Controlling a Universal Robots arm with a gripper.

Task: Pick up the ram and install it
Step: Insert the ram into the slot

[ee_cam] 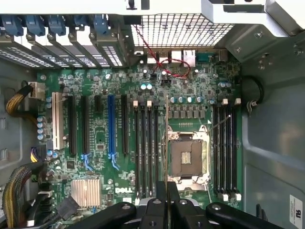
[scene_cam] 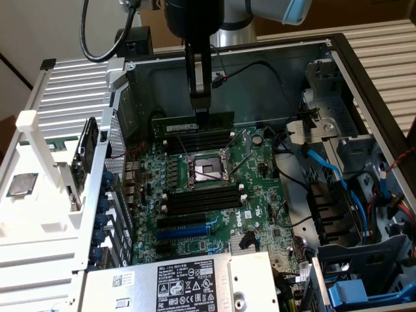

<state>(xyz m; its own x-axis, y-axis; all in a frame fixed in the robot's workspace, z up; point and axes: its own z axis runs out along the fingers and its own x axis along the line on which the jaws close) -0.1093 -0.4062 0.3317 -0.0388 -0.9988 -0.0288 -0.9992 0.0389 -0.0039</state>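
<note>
In the exterior view the gripper reaches down into the open computer case, closed on the ram. The stick hangs level, just above the far bank of memory slots behind the processor socket.

In the wrist view the ram appears edge-on as a thin line between the closed gripper fingers, above the motherboard.

The pick-up looks done; the ram is not yet seated in a slot.
</note>
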